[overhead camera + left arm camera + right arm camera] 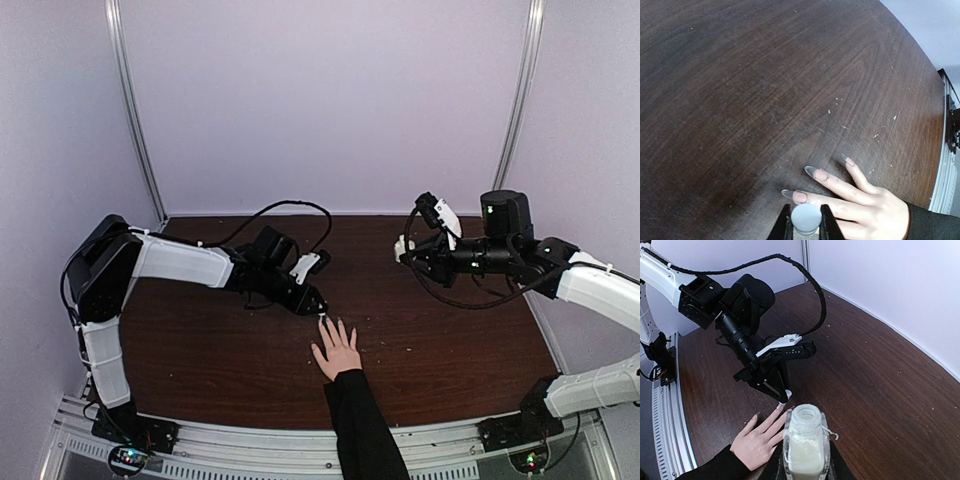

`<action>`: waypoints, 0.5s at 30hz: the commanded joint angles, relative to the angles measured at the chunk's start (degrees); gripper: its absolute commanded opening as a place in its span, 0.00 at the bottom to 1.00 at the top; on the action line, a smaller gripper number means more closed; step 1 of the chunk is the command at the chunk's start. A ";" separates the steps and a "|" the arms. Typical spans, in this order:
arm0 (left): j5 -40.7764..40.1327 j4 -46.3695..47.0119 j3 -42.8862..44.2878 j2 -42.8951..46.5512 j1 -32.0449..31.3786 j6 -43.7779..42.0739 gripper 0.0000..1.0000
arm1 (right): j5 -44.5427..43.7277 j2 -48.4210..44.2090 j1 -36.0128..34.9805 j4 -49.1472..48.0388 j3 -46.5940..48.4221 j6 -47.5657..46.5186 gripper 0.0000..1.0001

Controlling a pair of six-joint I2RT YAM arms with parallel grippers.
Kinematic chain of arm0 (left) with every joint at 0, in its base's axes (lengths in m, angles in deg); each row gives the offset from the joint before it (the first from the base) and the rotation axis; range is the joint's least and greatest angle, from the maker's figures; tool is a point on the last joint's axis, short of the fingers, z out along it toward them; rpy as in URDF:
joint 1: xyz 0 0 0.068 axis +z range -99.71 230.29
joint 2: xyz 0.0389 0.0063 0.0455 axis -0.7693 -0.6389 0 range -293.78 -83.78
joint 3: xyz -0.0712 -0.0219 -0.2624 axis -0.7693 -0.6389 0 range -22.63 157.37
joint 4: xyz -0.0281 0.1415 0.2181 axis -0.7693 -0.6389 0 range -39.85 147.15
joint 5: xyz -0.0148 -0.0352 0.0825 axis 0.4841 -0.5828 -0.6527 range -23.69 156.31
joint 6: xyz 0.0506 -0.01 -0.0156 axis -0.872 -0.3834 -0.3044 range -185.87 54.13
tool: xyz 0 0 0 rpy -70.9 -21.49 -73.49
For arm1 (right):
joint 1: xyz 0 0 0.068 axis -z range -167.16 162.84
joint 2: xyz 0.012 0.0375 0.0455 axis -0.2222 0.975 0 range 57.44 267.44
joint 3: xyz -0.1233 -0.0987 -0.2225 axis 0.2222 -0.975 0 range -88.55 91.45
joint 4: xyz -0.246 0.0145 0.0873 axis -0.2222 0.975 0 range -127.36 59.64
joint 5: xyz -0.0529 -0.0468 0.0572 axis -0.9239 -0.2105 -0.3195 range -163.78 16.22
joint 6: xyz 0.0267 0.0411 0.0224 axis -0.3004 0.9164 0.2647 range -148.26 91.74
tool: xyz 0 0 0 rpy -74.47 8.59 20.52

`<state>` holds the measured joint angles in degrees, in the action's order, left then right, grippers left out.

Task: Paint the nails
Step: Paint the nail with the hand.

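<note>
Uncapped bottle (805, 442) sits clamped between jaws of the right gripper (805, 462); left gripper (806, 229) pinches a white cap (806, 218), nails (800, 196) just ahead.

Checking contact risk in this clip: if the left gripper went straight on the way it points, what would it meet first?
Most likely the person's finger lying just ahead of the white cap that the left gripper clamps, near its nail. The gap between them is hard to judge.

Left pincer (319, 309) clamped, reaching low centre; right pincer (402, 248) clamped, raised.
</note>
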<state>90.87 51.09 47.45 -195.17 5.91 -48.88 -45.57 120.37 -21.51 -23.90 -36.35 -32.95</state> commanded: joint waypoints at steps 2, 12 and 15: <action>0.21 1.27 1.96 -1.52 -0.27 -0.82 0.00 | -1.00 -1.42 0.38 -1.31 -0.44 0.03 0.00; 0.08 1.42 2.11 -1.78 -0.22 -0.65 0.00 | -1.03 -1.52 0.37 -1.37 -0.55 0.03 0.00; -0.10 1.36 2.16 -1.97 -0.26 -0.65 0.00 | -1.05 -1.50 0.34 -1.38 -0.53 0.03 0.00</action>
<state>90.89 51.06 48.11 -195.93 5.91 -48.88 -45.59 120.37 -21.49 -23.88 -36.43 -32.95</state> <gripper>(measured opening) 0.147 0.212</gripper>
